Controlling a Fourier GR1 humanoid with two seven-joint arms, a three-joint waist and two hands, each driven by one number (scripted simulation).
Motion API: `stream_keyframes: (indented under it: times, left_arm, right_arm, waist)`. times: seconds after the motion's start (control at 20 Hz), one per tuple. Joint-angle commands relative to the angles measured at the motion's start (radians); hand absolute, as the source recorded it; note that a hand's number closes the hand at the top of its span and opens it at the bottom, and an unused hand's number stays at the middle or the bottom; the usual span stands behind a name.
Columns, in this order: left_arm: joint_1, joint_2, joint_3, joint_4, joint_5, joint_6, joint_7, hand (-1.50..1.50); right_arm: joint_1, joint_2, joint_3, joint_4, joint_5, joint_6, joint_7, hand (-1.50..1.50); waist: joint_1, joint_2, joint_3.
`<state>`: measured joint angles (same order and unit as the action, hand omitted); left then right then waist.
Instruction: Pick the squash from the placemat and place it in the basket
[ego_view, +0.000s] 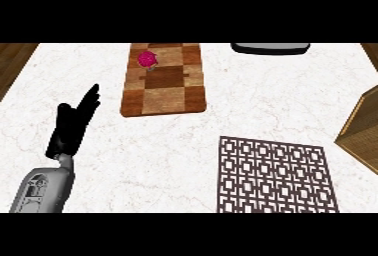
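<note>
my left hand (72, 125) shows at the view's left, over the white marble counter (184, 135). fingers are straight and together, pointing up and slightly right toward the far side, thumb sticking out on the left. it's open and holds nothing. the grey forearm (44, 187) comes in from the lower left edge and runs up to the wrist, tilted a little to the right.

my right hand isn't visible in this view.

the squash isn't visible anywhere. the placemat (275, 175), dark with a geometric lattice pattern, lies at the lower right of the counter and has nothing on it.

the basket (362, 127) is at the right edge, only partly in frame: a woven brown wall and corner show, interior can't be seen.

a checkered wooden cutting board (164, 80) lies at top centre, well apart from my left hand, up and to its right. a small magenta object (147, 59) sits near the board's far left corner; can't tell what it is.

a dark rimmed grey object (270, 48) is cut off at the top edge, right of the board; can't identify it.

wood floor (15, 57) shows past the counter at the top left.
</note>
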<state>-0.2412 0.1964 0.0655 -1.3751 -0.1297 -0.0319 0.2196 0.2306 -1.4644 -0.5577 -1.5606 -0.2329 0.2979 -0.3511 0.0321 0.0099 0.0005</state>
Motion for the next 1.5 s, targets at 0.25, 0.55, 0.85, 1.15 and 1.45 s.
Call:
stream_keyframes:
  times: [0.25,0.55,0.85,1.15,1.45]
  left_arm:
    - [-0.020,-0.014,0.004,0.000,0.004,0.001,0.033,0.00]
    - [0.024,-0.015,-0.006,-0.028,-0.003,-0.005,-0.013,0.00]
    - [-0.045,0.006,0.015,0.010,-0.001,-0.014,0.020,0.00]
    - [-0.010,-0.028,0.003,0.039,-0.017,0.010,-0.028,0.00]
    - [-0.060,-0.025,0.006,0.040,-0.037,0.032,0.015,0.00]
  right_arm:
    - [-0.191,0.038,0.273,0.257,0.127,0.003,-0.265,1.50]
    - [-0.366,0.129,0.436,0.412,0.248,-0.013,-0.303,1.50]
    - [-0.523,0.235,0.537,0.539,0.251,0.135,-0.217,-1.50]
    - [-0.722,0.361,0.536,0.753,0.306,0.155,-0.311,-1.50]
    - [-0.789,0.407,0.396,0.862,0.186,0.147,-0.260,-1.50]
  waist:
    - [0.006,0.000,0.000]
    - [0.023,0.002,0.001]
    - [0.016,0.002,0.000]
    - [0.006,0.001,0.001]
    - [-0.015,-0.002,0.001]
